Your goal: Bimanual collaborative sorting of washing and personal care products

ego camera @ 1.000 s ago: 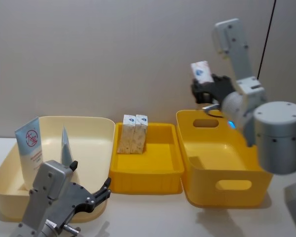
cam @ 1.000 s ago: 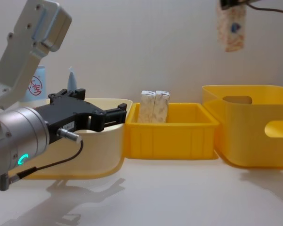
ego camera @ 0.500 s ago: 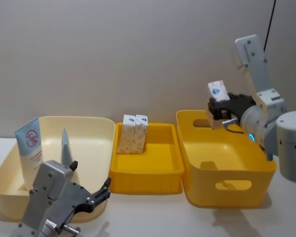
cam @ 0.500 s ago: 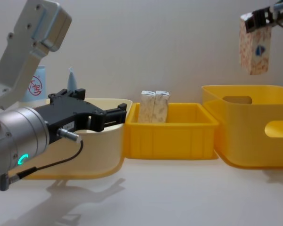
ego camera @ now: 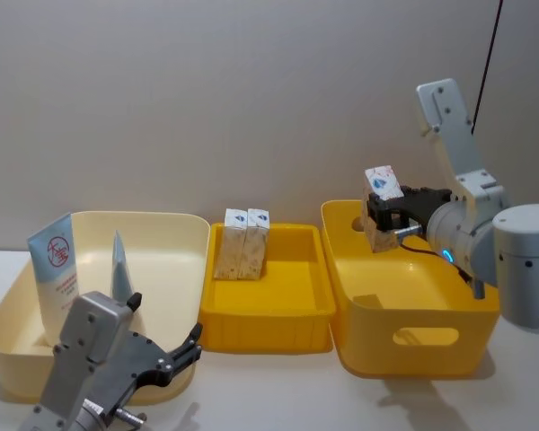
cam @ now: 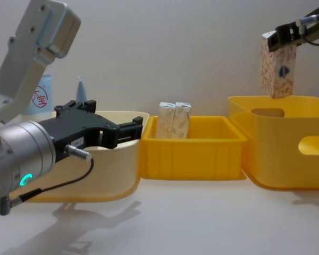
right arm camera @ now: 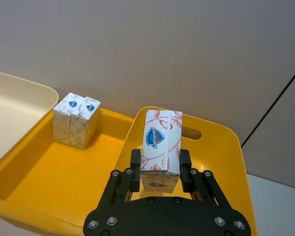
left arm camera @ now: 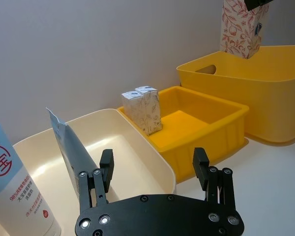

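Head view: the right gripper (ego camera: 388, 214) had a floral carton (ego camera: 382, 184) clamped upright over the back left corner of the deep yellow bin (ego camera: 413, 359). A pair of cartons (ego camera: 242, 242) stood touching, side by side, in the back left corner of the shallow yellow tray (ego camera: 269, 334). Over in the cream bin (ego camera: 175, 235), a logo tube (ego camera: 58, 278) leaned at the left wall with a second tube (ego camera: 119, 265) just beside it. The left gripper (ego camera: 166, 357) hung low by that bin's front right

Left wrist view: its 2 fingers (left arm camera: 106, 164) were spread wide with nothing between them, both tubes and the cream bin just ahead

Right wrist view: both pads (right arm camera: 135, 164) pressed the carton's sides, its blue shield logo facing the camera, the yellow bin below

Chest view: the carton's lower end sat about level with the yellow bin's rim, and the left gripper was parked in front of the cream bin
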Controlling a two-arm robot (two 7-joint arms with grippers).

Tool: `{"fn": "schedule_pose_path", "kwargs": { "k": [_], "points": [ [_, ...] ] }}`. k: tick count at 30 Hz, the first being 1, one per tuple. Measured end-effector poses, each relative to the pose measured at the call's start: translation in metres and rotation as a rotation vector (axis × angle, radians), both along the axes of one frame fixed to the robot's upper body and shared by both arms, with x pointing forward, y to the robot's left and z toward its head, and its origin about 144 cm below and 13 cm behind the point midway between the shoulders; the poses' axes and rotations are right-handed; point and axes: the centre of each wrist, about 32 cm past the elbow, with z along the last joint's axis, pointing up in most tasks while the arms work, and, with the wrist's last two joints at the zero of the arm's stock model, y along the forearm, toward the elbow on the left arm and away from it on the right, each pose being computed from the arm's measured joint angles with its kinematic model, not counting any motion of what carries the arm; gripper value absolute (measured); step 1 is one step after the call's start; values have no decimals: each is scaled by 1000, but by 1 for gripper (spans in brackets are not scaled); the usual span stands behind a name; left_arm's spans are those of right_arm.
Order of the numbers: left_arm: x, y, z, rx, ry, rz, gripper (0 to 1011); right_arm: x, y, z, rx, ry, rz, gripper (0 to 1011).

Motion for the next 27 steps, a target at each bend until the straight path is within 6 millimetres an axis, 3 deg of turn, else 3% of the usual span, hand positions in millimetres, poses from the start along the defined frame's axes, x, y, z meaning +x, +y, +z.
{"fn": "schedule_pose_path", "kwargs": {
  "k": [27],
  "points": [
    [0, 0, 0, 0, 0, 0, 1003, -6, -11, -22, -15, 68, -19, 444]
  ]
}}
